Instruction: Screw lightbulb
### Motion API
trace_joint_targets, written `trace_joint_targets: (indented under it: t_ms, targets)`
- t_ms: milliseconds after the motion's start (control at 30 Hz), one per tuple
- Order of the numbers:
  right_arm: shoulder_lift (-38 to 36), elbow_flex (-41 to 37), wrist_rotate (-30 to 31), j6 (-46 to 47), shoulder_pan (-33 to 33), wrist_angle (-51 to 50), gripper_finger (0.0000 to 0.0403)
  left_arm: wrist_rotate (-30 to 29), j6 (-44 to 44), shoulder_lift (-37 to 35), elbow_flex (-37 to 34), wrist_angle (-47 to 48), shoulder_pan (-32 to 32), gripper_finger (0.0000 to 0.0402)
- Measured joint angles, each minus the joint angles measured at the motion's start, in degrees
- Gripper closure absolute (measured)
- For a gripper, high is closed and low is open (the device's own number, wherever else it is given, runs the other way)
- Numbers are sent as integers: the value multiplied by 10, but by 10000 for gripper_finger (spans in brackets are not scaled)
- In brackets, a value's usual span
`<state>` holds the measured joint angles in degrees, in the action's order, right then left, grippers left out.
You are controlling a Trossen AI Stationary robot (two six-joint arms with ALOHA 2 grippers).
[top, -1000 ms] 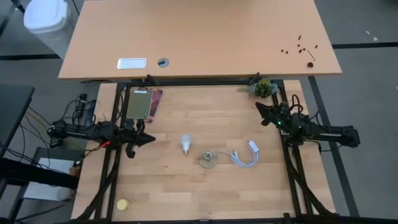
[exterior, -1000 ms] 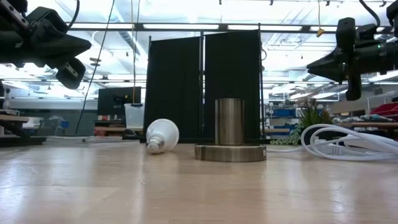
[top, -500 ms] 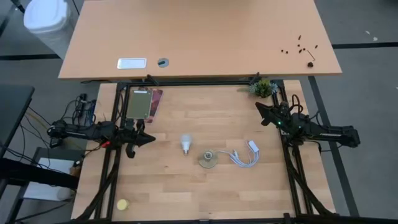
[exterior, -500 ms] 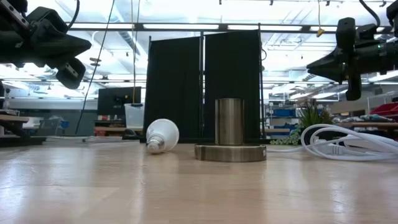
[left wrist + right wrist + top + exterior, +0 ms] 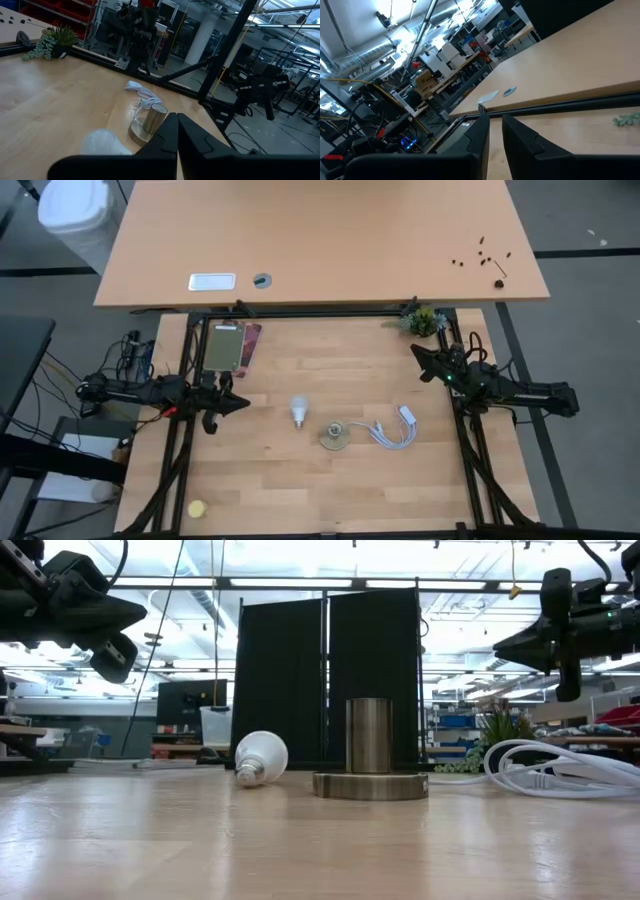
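The small white lightbulb [image 5: 297, 412] lies on its side on the wooden table, left of centre; it also shows in the low view [image 5: 260, 757] and, blurred, in the left wrist view [image 5: 102, 142]. The silvery socket [image 5: 334, 435] stands upright on its disc base just right of it, its white cable [image 5: 392, 430] coiled further right. My left gripper [image 5: 240, 402] hovers shut at the table's left side, pointing toward the bulb. My right gripper [image 5: 417, 356] hovers at the far right, its fingers only a narrow slit apart, holding nothing.
A small green plant [image 5: 424, 321] stands at the far right corner. A flat green and pink item [image 5: 230, 345] lies at the far left. A yellow object [image 5: 197, 508] lies near the front left. A second, larger table [image 5: 320, 240] lies beyond.
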<state>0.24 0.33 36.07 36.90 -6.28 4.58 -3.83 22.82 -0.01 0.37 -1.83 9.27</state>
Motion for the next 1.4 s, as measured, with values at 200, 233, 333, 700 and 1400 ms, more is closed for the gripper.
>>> trace_joint_targets:
  t_ms: [200, 233, 333, 700, 1400]
  targets:
    - [0, 0, 0, 0, 0, 0, 341, 0, 0, 0, 0, 0, 0, 394]
    - [0, 0, 0, 0, 0, 0, 341, 0, 0, 0, 0, 0, 0, 394]
    - [0, 0, 0, 0, 0, 0, 341, 0, 0, 0, 0, 0, 0, 394]
    - [0, 0, 0, 0, 0, 0, 341, -10, 0, 0, 0, -98, 0, 394]
    - [0, 0, 0, 0, 0, 0, 341, -91, -33, 0, 0, -147, 0, 394]
